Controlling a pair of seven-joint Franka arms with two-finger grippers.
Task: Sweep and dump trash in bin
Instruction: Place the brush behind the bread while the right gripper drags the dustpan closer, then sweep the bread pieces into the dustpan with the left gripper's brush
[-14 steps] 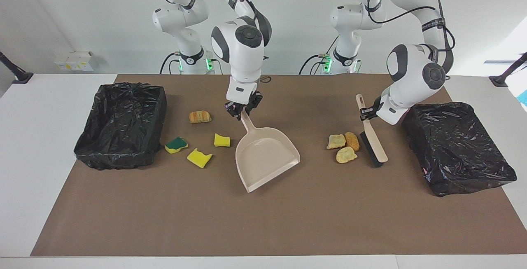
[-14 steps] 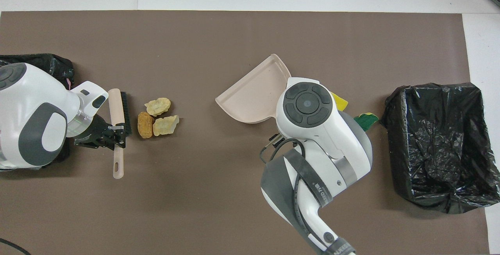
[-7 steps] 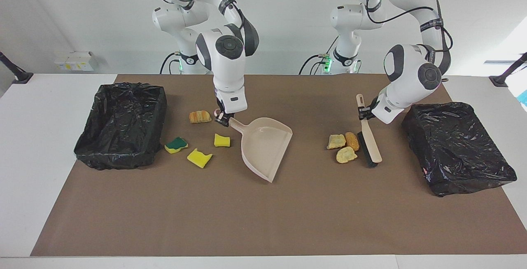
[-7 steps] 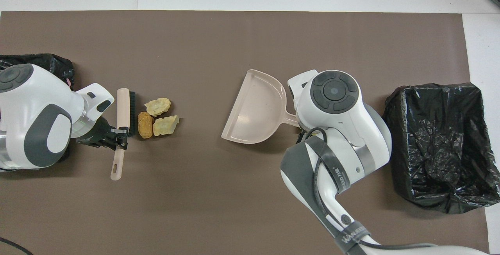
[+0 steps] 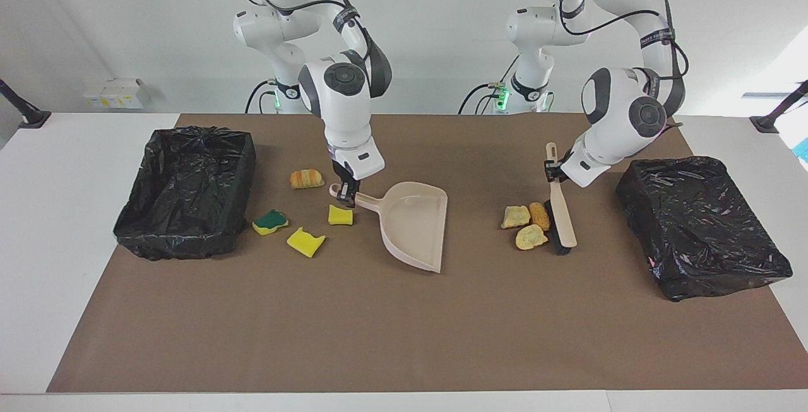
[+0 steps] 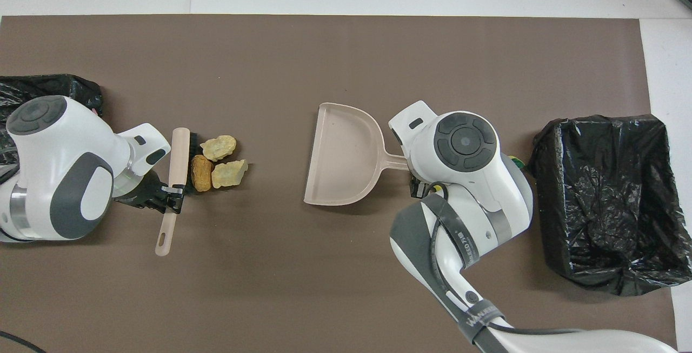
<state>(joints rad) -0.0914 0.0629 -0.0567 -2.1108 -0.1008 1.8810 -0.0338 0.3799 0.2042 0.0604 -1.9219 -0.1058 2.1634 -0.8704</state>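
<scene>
My right gripper [image 5: 346,195] is shut on the handle of the beige dustpan [image 5: 413,226], which sits low at the mat with its mouth toward the left arm's end. My left gripper [image 5: 551,172] is shut on the handle of the beige hand brush [image 5: 562,223], whose bristles stand against three bread pieces [image 5: 529,226]. A croissant piece [image 5: 306,178], two yellow sponges [image 5: 339,214] [image 5: 305,241] and a green-sided sponge [image 5: 270,221] lie beside the dustpan handle. In the overhead view the dustpan [image 6: 340,161], the brush [image 6: 177,169] and the bread pieces [image 6: 218,147] show; the right wrist hides most sponges.
A black-lined bin [image 5: 183,191] stands at the right arm's end of the brown mat, beside the sponges. A second black-lined bin [image 5: 701,223] stands at the left arm's end, beside the brush. Both show in the overhead view [image 6: 605,196] [image 6: 48,85].
My right arm has swung the dustpan round, its mouth turning toward the bread pieces and its handle moving toward the sponges. My left arm has shifted the brush up against the bread.
</scene>
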